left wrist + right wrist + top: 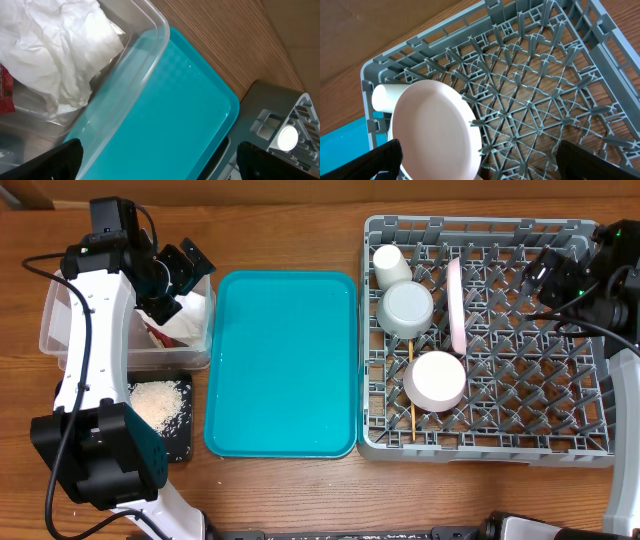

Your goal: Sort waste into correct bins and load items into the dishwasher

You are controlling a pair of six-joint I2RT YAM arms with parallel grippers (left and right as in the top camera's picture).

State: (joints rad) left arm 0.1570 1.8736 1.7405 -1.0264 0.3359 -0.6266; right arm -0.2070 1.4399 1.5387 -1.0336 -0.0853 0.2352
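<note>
From the overhead view, the sort looks finished. The napkin [192, 318] and the red-and-white wrapper [157, 332] lie in the clear tub [55, 330] at 10 o'clock on the tabletop [280, 500]. The rice [158, 402] sits on the black tray [178, 448] at 8 o'clock. The teal tray [285, 360] in the middle carries nothing.

In the dish rack [560, 430] at 3 o'clock I count:
- the cup [390, 264]
- the upper bowl [405, 308]
- the lower bowl [435, 380], mouth down
- the pink plate [457, 305], standing on edge between pegs
- the chopsticks [411, 420], lying on the lattice under the lower bowl

My left end effector [185, 268] hangs over the tub's 3 o'clock rim. In its wrist view the fingers [65, 160] are spread wide and hold nothing, with the napkin just off at 10 o'clock. The right end effector [540, 272] hovers over the rack's 1 o'clock corner, also wide and empty, and the plate is well clear of it at 8 o'clock in its own view.

I judge the step in hand to be the retreat. I'd lift the left arm straight up before swinging it, so a finger doesn't catch the tub wall or drag the napkin out. On the right I'd rise vertically too, away from the pegs. The plate is only leaning between them, and a nudge to the rack could tip it.
</note>
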